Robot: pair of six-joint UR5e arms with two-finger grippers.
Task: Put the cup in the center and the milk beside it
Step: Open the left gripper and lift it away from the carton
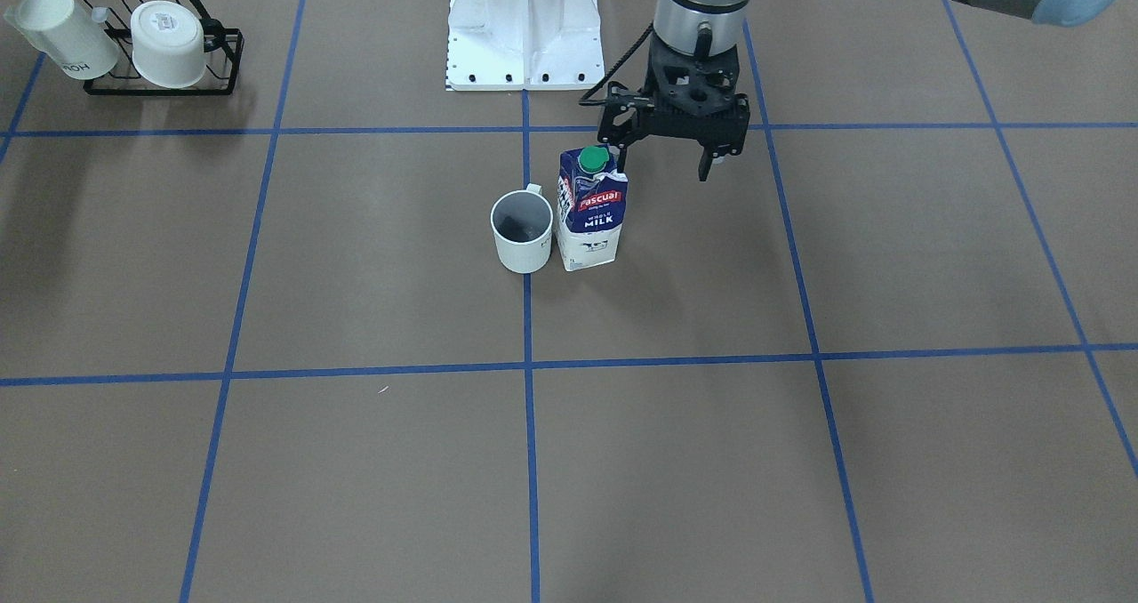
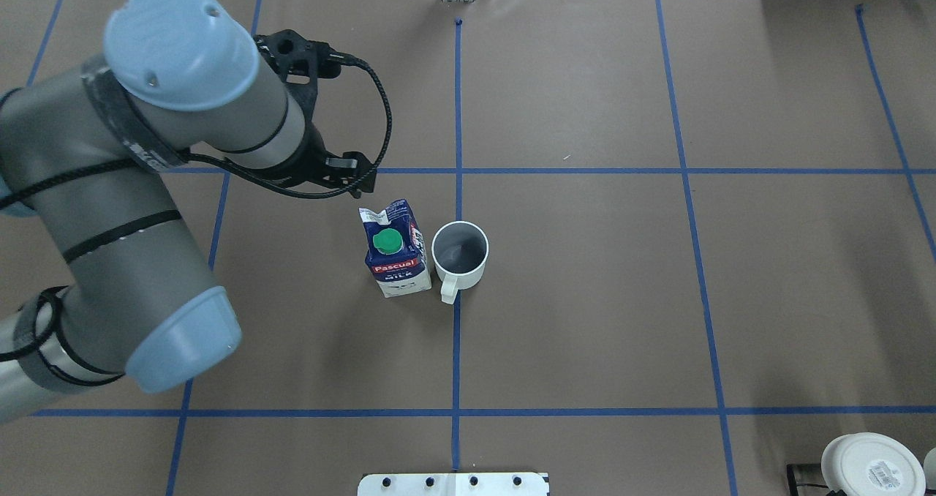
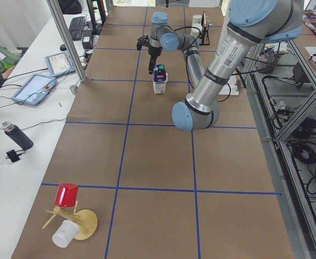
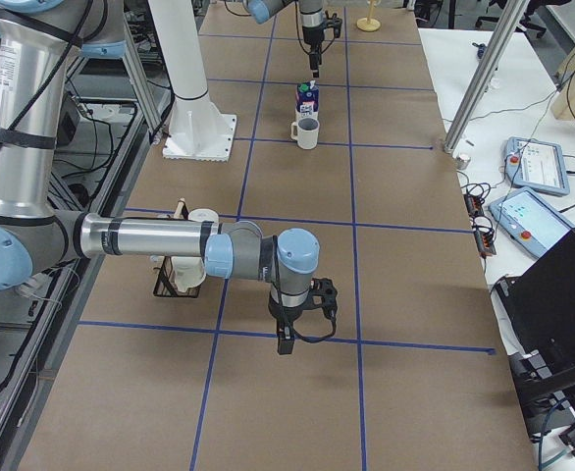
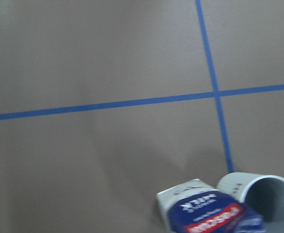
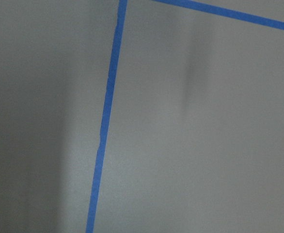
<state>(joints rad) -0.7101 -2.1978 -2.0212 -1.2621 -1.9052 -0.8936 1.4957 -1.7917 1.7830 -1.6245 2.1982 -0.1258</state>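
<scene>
The white cup stands upright on the blue centre line, handle toward the robot. The blue-and-white milk carton with a green cap stands upright right beside it, nearly touching. Both also show in the overhead view, the milk left of the cup, and at the bottom of the left wrist view, milk and cup. My left gripper is open and empty, hovering above and beside the carton on the side away from the cup. My right gripper shows only in the exterior right view, low over bare table; it is open.
A black wire rack with two other white cups stands at the table's corner, next to the right arm. The white robot base is behind the cup. A wooden stand with a red cup is at the left end.
</scene>
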